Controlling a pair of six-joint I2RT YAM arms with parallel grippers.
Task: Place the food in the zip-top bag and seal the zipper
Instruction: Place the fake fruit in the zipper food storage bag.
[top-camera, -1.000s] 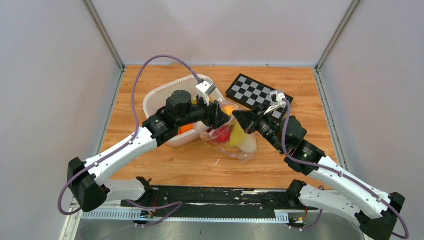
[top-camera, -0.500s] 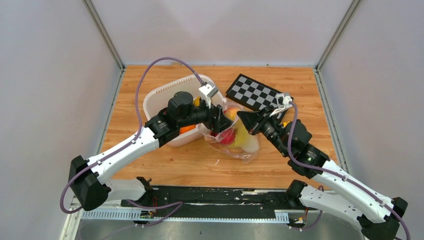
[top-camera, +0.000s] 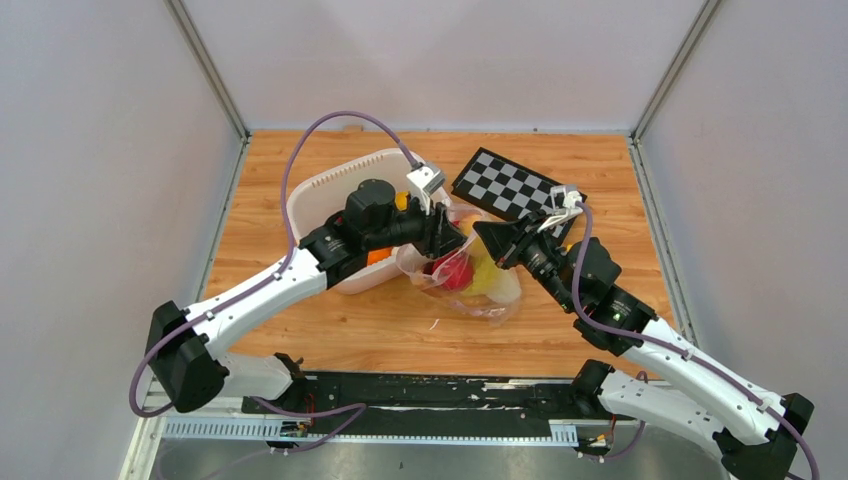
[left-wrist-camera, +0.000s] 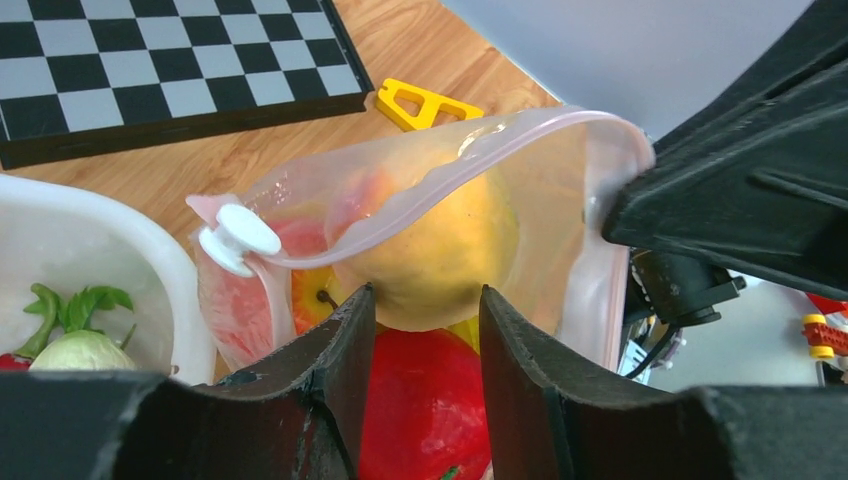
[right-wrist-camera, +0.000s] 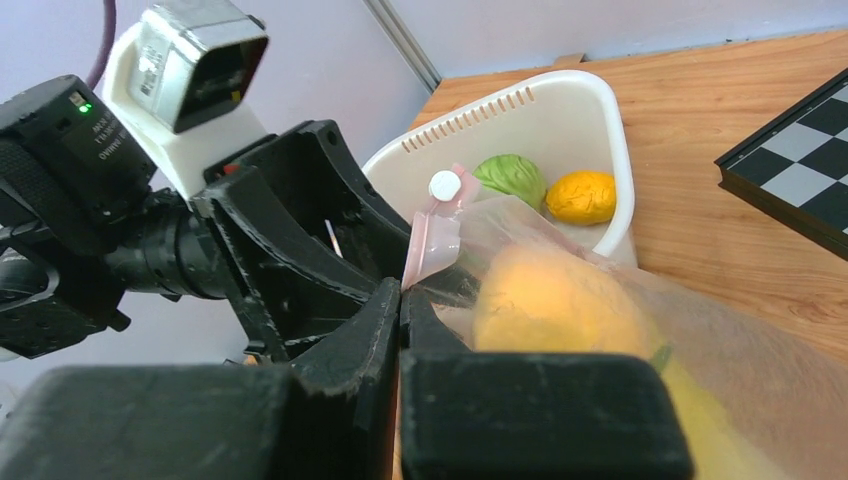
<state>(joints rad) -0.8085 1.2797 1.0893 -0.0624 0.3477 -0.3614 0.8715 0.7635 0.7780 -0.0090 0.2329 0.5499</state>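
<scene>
In the top view my left arm rose from its base at 7 o'clock toward 2 o'clock, then bent at the wrist so the left gripper pointed to 3 o'clock; its fingers stood apart with a narrow gap between them. My right arm climbed from 5 o'clock toward 10 o'clock; the right gripper faced the left one, tips near each other; its fingers were pressed flat together, pinching the edge of the zip-top bag.
</scene>
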